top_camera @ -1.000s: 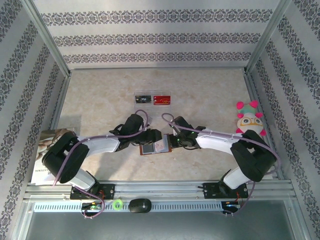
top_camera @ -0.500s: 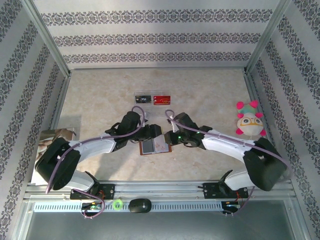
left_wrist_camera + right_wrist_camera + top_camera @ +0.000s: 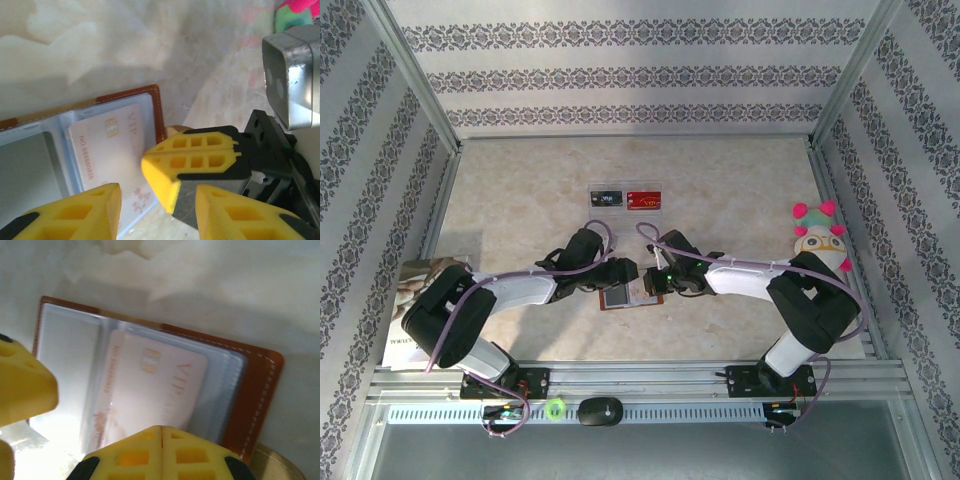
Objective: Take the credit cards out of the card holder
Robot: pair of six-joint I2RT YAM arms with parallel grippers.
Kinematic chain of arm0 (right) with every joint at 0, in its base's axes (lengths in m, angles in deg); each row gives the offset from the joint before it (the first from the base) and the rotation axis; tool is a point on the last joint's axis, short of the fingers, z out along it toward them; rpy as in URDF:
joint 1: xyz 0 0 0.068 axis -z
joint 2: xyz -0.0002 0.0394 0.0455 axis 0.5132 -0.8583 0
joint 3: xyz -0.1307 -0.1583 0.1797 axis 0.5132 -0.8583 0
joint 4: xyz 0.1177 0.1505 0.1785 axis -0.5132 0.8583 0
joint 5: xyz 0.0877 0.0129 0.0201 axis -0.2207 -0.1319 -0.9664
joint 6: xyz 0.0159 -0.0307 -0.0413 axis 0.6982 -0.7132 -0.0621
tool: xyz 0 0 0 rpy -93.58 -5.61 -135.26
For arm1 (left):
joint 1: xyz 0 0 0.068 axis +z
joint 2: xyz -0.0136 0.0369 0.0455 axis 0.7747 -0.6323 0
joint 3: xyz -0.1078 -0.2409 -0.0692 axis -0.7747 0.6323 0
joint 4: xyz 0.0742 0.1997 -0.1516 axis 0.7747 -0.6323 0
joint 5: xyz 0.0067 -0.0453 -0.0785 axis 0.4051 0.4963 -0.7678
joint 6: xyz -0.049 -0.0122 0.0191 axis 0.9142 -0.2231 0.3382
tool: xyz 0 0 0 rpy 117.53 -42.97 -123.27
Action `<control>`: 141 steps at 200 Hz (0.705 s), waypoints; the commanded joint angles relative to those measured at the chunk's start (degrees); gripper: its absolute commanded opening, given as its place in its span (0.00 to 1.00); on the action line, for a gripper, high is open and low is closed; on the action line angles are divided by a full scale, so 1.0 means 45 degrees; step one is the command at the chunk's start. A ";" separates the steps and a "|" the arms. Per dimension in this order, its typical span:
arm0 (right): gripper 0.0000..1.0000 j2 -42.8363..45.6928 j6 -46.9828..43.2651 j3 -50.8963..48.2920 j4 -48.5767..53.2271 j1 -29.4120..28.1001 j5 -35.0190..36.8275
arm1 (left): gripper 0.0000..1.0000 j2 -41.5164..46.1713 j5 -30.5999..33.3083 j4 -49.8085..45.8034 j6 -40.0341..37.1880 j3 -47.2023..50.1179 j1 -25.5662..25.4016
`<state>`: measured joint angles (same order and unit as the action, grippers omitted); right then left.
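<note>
Right wrist: card holder (image 3: 260,390) lies open on the bench (image 3: 740,180), with a pale card (image 3: 150,385) in its sleeve. Right jaws clenched at the card's edge, left jaws released alongside. Next, we judge: pinch the card and slide it out.

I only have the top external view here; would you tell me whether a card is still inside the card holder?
Observer: Yes. The right wrist view shows a pale card with a chip and VIP print, tucked in a clear sleeve of the card holder.
Operator: Thank you. How does the right claw stand?
Observer: The right claw is shut at the card's edge; whether it pinches the card I cannot tell.
Operator: And the left claw?
Observer: The left claw is open, at the holder's edge.
</note>
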<state>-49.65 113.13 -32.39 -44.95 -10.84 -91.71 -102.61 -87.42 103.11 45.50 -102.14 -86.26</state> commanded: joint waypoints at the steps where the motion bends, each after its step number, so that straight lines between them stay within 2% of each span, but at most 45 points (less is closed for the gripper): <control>1: 0.05 -0.0400 0.0828 -0.0554 -0.0917 0.0032 0.0256 | 0.42 -0.0202 0.0299 -0.0850 -0.0541 -0.0101 0.0111; 66: 0.01 -0.1136 0.1688 -0.1022 -0.2120 -0.0204 0.0251 | 0.36 0.0095 0.1513 -0.2887 -0.1135 -0.0483 0.0101; 141: 0.00 -0.0946 0.2019 -0.1218 -0.1510 -0.0433 0.0702 | 0.29 -0.0480 0.1395 -0.1879 -0.0917 -0.0424 0.0099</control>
<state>-52.10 121.11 -35.55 -57.08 -11.78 -90.66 -103.71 -81.80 93.23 41.67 -102.79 -86.26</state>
